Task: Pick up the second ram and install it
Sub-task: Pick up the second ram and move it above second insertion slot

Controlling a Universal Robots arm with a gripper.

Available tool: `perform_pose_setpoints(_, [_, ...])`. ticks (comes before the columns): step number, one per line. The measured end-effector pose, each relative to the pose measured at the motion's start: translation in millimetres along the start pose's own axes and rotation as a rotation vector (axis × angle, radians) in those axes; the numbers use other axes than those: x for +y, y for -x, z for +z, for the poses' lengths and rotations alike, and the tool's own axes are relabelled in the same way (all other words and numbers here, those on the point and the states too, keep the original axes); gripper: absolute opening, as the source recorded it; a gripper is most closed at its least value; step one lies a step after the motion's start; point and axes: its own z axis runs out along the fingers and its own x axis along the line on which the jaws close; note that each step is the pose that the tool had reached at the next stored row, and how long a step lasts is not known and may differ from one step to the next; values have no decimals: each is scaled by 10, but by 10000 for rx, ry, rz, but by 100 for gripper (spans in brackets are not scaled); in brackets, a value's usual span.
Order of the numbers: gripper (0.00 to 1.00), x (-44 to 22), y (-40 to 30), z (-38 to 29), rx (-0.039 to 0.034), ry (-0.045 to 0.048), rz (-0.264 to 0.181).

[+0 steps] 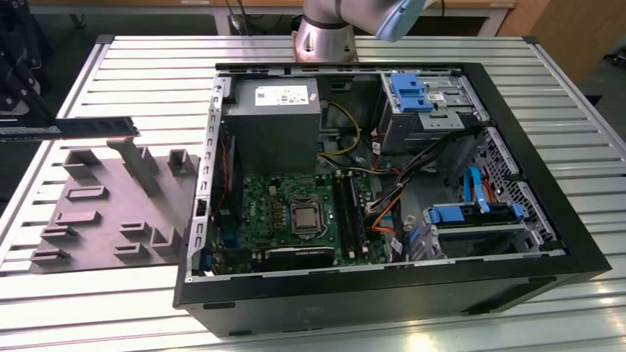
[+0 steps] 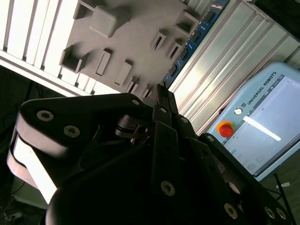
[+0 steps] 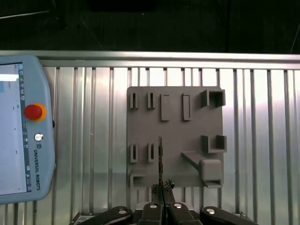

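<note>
The second ram (image 1: 93,129) is a slim dark blue stick that hangs level above the back of the grey moulded tray (image 1: 108,220), at the exterior view's left. My gripper (image 3: 162,188) is shut on it partway along its length, with the board seen edge-on (image 3: 161,157) over the tray (image 3: 187,131). In the second wrist view the ram (image 2: 197,40) runs out from the fingertips (image 2: 161,96), showing a blue edge and small black chips. At the left edge of the exterior view the dark gripper body (image 1: 17,88) sits beside the ram.
An open computer case (image 1: 547,242) lies at the centre and right of the slatted metal table (image 1: 146,66), its motherboard (image 1: 284,213) and long black slots (image 1: 347,209) facing up. The arm's base (image 1: 328,33) stands behind the case. A teach pendant (image 3: 21,126) lies beside the tray.
</note>
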Motion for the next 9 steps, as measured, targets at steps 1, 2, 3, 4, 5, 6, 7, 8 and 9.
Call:
perform_pose_setpoints(1, [11,-9,0,0,0,0,0])
perform_pose_setpoints(2, [11,-17,0,-1,0,0,0])
perform_pose_setpoints(3, [11,-25,0,-1,0,0,0])
perform_pose_setpoints(4, [11,-33,0,-1,-1,0,0])
perform_pose_setpoints(5, [11,-41,0,-1,-1,-1,0])
perform_pose_setpoints(6, [11,-50,1,-2,0,0,0])
perform_pose_setpoints(7, [11,-58,1,-2,0,0,0])
perform_pose_setpoints(8, [11,-67,1,-3,0,0,0])
perform_pose_setpoints(9, [11,-75,1,-3,0,0,0])
